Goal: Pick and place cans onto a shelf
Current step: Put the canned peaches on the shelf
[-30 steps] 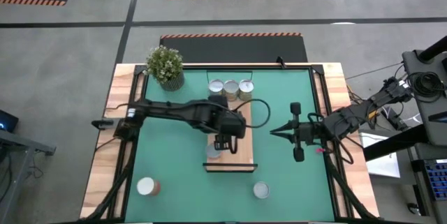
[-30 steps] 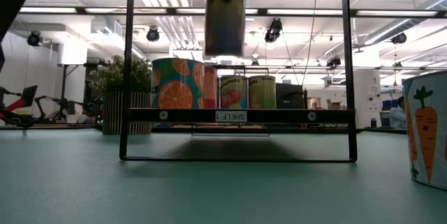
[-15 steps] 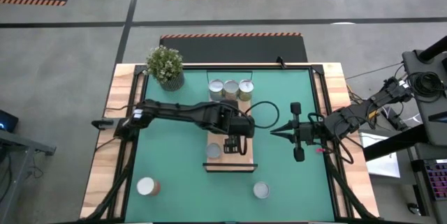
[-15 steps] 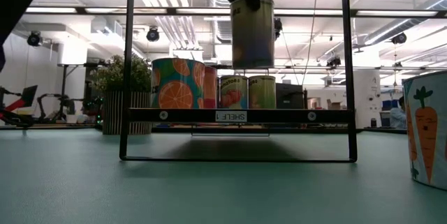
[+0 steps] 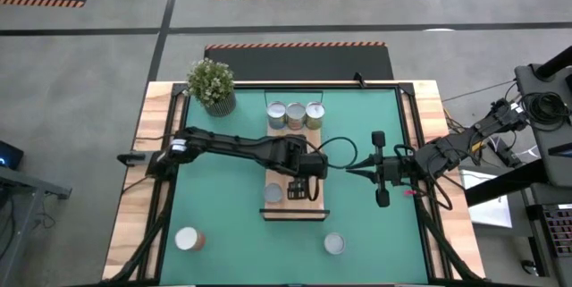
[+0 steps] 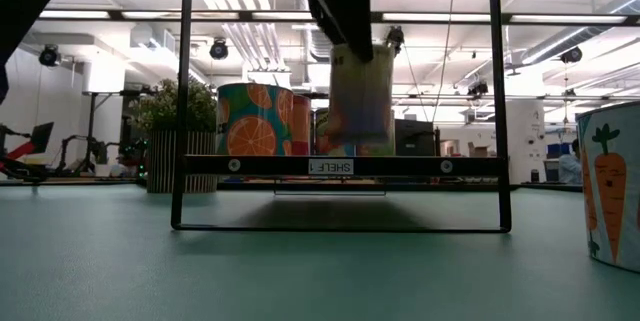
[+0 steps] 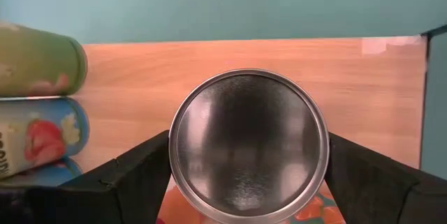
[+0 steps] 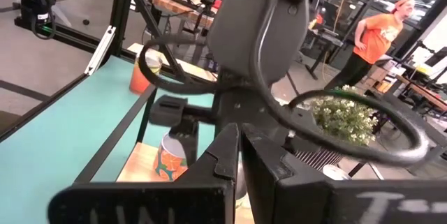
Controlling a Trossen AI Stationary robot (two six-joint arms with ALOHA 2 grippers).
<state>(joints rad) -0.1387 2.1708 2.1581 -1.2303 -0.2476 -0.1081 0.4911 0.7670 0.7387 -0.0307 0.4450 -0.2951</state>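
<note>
Now, from the left of the bench: a potted plant (image 5: 212,85) stands at the far left corner, and one loose can (image 5: 187,239) waits near the front left edge. The left claw (image 5: 302,183) is clamped on a silver-topped can (image 7: 249,142), carried upright over the shelf (image 5: 313,199), the light-wood plank at mid-bench. The orange-label can (image 6: 254,119) already sits on the shelf just to its left, three more cans (image 5: 295,114) stand at the shelf's far end, and a further can (image 5: 334,244) lies on the mat in front. The right claw (image 5: 350,172), fingers together and empty, waits just right of the shelf.

To place well, I judge the held can should come straight down onto bare wood, kept upright and clear of the orange-label can, and the fingers should part only once the base is seated flat, since a tilted release could tip it off the plank's edge.

Against the earlier pictures, the held can has travelled rightward along the shelf and dropped lower, from up near the frame's top bar to almost shelf level. The right arm has not moved.
</note>
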